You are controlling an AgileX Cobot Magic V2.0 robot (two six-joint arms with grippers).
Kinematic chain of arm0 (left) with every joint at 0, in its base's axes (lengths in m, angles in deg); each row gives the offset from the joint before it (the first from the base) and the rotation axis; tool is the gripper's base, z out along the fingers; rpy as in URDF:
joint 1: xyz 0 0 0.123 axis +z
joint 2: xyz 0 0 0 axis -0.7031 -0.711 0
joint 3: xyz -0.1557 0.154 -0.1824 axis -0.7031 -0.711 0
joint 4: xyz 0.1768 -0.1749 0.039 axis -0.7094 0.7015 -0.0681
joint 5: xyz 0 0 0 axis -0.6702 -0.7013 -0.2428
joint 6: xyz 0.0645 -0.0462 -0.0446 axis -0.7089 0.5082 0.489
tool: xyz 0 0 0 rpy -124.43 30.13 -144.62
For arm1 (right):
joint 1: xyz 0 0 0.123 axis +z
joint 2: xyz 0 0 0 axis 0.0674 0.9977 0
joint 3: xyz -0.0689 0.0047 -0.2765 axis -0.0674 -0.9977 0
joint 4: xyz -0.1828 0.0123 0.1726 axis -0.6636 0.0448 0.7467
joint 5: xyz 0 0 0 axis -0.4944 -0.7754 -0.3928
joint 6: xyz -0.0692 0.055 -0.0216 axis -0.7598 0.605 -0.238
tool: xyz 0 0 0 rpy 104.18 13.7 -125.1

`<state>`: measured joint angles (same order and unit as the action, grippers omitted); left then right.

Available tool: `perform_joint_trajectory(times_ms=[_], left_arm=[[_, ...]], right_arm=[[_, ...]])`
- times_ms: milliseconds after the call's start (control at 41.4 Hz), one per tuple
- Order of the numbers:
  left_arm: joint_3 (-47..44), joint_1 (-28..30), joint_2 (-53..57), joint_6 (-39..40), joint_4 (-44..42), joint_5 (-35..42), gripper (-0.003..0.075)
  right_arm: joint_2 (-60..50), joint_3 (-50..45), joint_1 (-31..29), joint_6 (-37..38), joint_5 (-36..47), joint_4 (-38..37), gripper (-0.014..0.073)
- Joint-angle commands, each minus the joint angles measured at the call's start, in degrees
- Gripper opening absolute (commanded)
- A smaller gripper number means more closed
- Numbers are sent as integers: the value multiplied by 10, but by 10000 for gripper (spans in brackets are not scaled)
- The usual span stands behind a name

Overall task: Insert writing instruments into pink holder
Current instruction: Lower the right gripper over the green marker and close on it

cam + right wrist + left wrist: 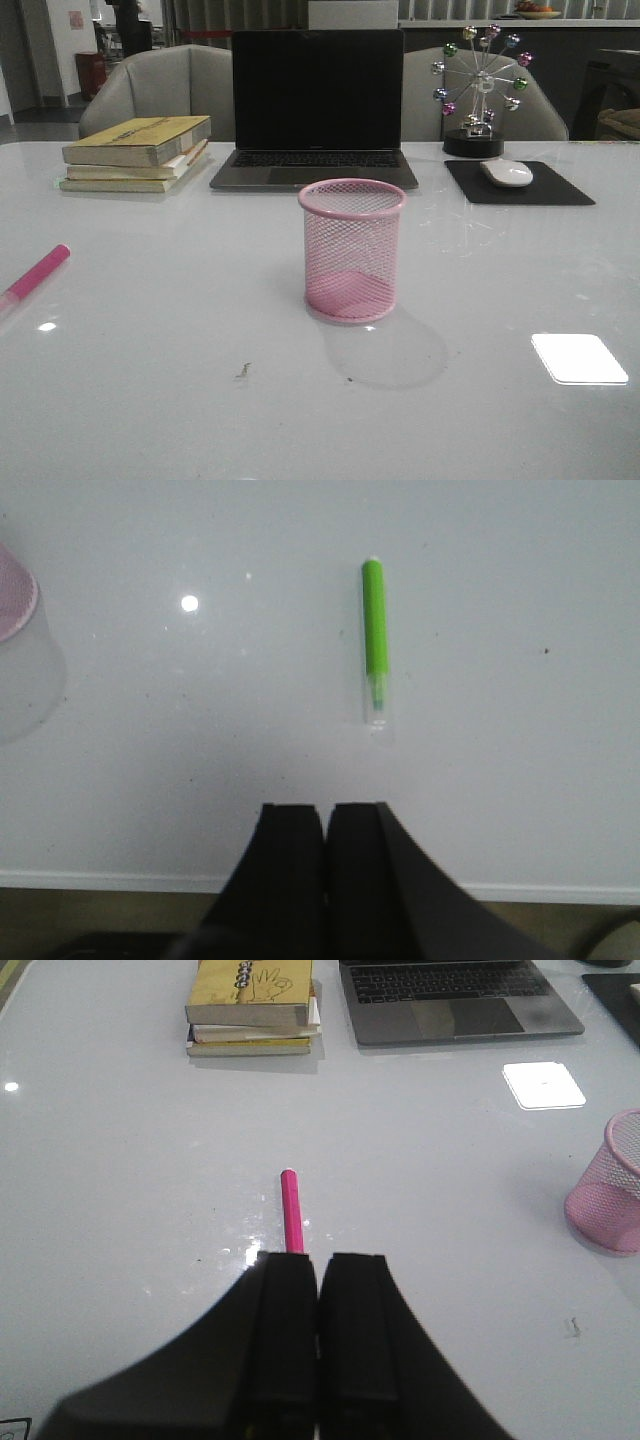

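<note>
The pink holder (pixel 351 250) stands upright and empty in the middle of the white table; it also shows at one edge of both wrist views, as the pink holder (pixel 612 1185) and the pink holder (pixel 15 595). A magenta marker (pixel 35 273) lies flat near the table's left edge. In the left wrist view this magenta marker (pixel 291 1210) lies just beyond my left gripper (pixel 318 1257), which is shut and empty. The lime green marker (pixel 375 630) lies flat, pale tip toward my right gripper (pixel 326 808), also shut and empty and a good way short of it. Neither gripper shows in the front view.
A stack of books (pixel 138 152) lies at the back left, an open laptop (pixel 316 110) behind the holder, and a mouse (pixel 507 172) on a black pad at the back right beside a ferris-wheel ornament (pixel 480 85). The table's near edge (pixel 100 880) runs under my right gripper.
</note>
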<state>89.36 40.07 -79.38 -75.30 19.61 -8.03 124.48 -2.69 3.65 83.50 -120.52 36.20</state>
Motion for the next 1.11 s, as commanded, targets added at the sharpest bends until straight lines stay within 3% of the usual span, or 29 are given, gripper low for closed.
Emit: perform_joint_trajectory(times_ms=[0,97,145,217,483,725,1087], left_arm=[[20,-1,-9,0,3,50,225],[20,-1,-9,0,3,50,457],[20,-2,-9,0,6,50,557],[18,-11,-9,0,14,53,626],[-8,-119,-9,-1,20,68,574],[-15,-205,-9,-2,18,68,519],[-15,-218,-9,-2,18,68,505]], right_arm=[[23,8,-4,-2,41,-10,290],[46,6,-4,-2,43,-24,484],[62,6,-4,-2,48,-35,537],[83,6,-4,12,59,-42,552],[197,10,-29,25,127,-43,552],[336,83,-67,-8,132,0,552],[513,210,-66,-47,116,13,549]])
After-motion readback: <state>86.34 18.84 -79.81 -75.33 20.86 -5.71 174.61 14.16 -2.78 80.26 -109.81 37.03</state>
